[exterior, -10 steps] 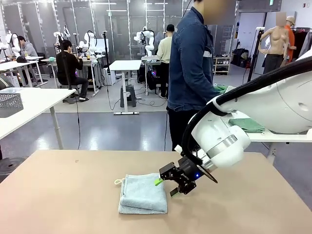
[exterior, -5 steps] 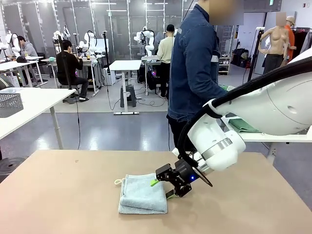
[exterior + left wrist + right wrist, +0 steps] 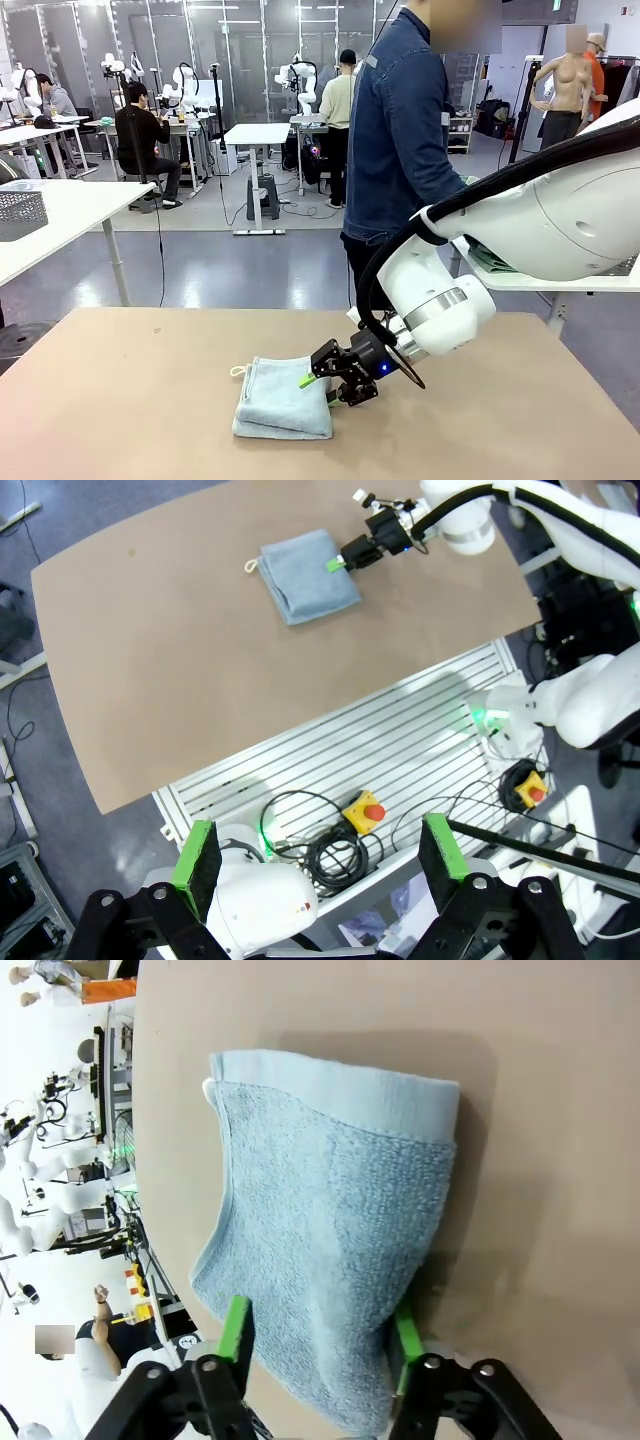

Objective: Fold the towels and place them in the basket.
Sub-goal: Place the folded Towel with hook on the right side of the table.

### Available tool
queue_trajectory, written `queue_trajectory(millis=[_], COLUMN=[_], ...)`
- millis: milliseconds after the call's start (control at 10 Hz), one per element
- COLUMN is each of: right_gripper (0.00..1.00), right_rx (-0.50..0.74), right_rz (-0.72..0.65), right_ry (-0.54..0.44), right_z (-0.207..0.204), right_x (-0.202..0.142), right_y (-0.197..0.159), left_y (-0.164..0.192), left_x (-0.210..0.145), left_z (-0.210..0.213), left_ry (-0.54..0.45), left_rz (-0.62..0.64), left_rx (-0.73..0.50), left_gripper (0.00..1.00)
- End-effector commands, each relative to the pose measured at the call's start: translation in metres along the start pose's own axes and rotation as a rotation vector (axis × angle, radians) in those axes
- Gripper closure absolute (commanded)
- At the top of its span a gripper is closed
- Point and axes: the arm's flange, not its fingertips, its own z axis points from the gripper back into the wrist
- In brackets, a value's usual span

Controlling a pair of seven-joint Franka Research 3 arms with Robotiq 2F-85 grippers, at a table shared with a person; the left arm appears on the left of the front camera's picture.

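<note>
While one folded blue-grey towel (image 3: 280, 405) lies mid-counter (image 3: 120, 400), two pincers are in sight. The right pincer (image 3: 320, 391) grips the towel's right edge between its green pads. The left pincer (image 3: 318, 860) hangs wide apart, high above the counter's near side. One person (image 3: 400, 150) stands at the far side. A second ago the right pincer stood wide just beside the towel, which has since slid slightly left.

A person in a denim jacket (image 3: 400, 150) stood at the far edge of the brown bench (image 3: 120, 400), near its middle. Beyond, a person in black (image 3: 140, 135) sat at a far table, and a small white table (image 3: 256, 134) stood alone. Below the bench's near edge, a slatted metal frame (image 3: 400, 735) carried coiled black cables (image 3: 335, 855) and a yellow box with a red button (image 3: 364, 809).
</note>
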Motion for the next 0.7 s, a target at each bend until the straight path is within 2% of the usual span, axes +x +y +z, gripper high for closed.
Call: queue_trajectory(millis=[0,100,600], right_gripper=[0.76,1.00,1.00], right_rx=[0.013,0.002,-0.077], right_rz=[0.012,0.012,-0.035], right_ry=[-0.024,-0.031,-0.058], right_z=[-0.010,-0.013,-0.027], right_x=[-0.005,-0.007,-0.024], right_y=[-0.001,0.001,0.005], left_y=[-0.004,-0.004,-0.004], left_x=[-0.003,-0.003,-0.003], left_z=[0.004,0.004,0.004], left_ry=[-0.008,-0.008,-0.008], left_rz=[-0.013,-0.013,-0.013], left_rx=[0.001,0.001,0.001], left_gripper=[0.00,0.00,0.00])
